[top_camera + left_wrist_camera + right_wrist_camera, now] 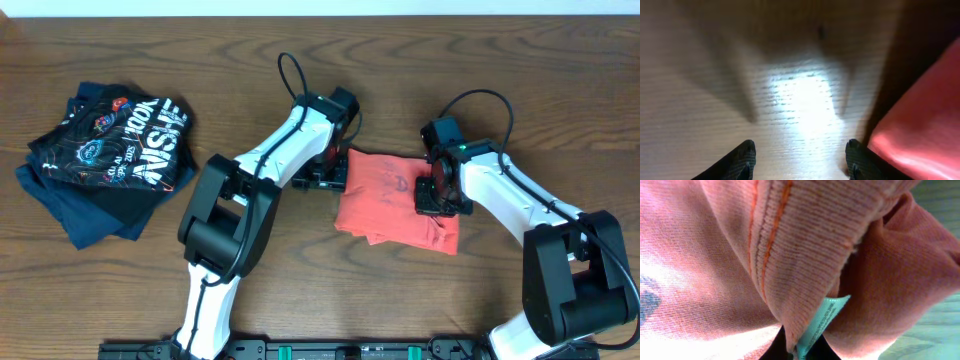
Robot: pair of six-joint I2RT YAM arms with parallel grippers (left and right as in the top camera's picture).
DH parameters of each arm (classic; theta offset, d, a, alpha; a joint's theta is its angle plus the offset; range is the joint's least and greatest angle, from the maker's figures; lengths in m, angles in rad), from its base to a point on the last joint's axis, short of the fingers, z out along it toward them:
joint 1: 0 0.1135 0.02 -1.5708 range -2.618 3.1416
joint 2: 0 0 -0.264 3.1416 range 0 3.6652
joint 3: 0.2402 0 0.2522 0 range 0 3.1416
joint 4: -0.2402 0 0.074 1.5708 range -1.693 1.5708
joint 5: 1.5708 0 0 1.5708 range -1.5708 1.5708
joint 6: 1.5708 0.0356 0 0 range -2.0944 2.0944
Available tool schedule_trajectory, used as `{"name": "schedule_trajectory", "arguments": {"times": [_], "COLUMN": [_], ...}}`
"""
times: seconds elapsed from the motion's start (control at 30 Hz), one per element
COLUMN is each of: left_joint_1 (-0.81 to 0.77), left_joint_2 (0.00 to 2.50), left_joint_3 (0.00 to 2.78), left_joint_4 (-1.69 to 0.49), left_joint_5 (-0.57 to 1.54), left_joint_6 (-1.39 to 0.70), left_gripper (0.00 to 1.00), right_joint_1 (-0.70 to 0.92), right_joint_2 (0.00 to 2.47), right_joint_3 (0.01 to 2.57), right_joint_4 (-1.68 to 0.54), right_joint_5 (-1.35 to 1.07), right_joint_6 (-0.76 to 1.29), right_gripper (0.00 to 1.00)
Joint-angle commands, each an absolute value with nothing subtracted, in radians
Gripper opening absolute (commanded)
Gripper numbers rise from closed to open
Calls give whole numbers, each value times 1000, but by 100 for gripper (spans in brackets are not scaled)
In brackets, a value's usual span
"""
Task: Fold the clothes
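Note:
The red-orange T-shirt (395,196) lies folded into a compact bundle at the table's middle. My left gripper (335,168) is open and empty, low over bare wood at the shirt's left edge; the left wrist view shows its two fingertips (800,157) apart with the shirt's edge (920,125) just to the right. My right gripper (440,195) sits on the shirt's right part and is shut on its ribbed collar (805,260), with a light teal label (826,315) pinched between the fingers.
A pile of black and navy garments with white lettering (110,150) lies at the far left of the wooden table (300,270).

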State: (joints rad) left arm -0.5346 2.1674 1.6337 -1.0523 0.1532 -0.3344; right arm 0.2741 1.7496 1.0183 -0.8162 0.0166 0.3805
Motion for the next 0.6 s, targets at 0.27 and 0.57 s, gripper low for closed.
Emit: {"name": "schedule_trajectory", "arguments": {"times": [0.27,0.57], "left_joint_1": [-563,-650], "left_joint_2": [2002,2023], "left_joint_3": [1631,1623], "left_joint_4": [-994,-891], "left_joint_5": [297,321], "left_joint_6": [-311,-233], "left_gripper": [60,61], "right_joint_1": [255,255], "right_joint_2": [1775,1775], "right_joint_3": [1013,1013], "right_joint_4": [-740,-745], "right_joint_5": [239,239], "right_joint_6": [324,324], "right_gripper": [6,6]}}
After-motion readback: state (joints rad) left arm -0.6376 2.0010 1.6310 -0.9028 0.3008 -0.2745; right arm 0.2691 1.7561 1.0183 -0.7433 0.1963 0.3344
